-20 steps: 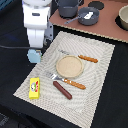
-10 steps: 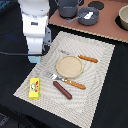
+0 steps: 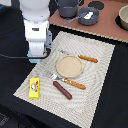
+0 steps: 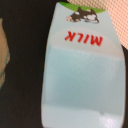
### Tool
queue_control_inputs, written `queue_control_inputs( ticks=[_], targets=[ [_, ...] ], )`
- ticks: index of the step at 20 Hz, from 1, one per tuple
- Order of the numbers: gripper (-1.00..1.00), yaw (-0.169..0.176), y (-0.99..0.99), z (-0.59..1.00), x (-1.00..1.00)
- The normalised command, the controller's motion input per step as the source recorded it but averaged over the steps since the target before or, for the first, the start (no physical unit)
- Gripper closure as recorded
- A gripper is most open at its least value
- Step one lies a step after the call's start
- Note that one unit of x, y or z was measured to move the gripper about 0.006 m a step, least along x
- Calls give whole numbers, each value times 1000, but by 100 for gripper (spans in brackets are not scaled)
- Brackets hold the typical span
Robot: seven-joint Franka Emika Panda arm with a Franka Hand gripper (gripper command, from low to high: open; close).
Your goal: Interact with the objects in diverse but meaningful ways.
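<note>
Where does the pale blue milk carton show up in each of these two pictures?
Exterior view: partly visible; the gripper, at the mat's edge on the exterior view's left, probably hides the rest.
Wrist view: the milk carton fills most of the picture, with red MILK lettering.
Shared landmark: the woven mat, seen only at the wrist view's top right corner beside the carton.
</note>
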Motion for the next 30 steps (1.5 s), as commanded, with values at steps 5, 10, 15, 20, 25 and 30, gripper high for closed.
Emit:
queue_control_inputs(
  ticks=[5, 10, 15, 20, 25, 30],
  targets=[
    [-100, 0, -31, -283, -681],
    [-100, 0, -39, -185, -543],
    [-100, -43, 80, -22, -185],
    [-100, -84, 141, 2, 0],
    [100, -89, 107, 0, 0],
    [100, -65, 28, -2, -39]
  ],
)
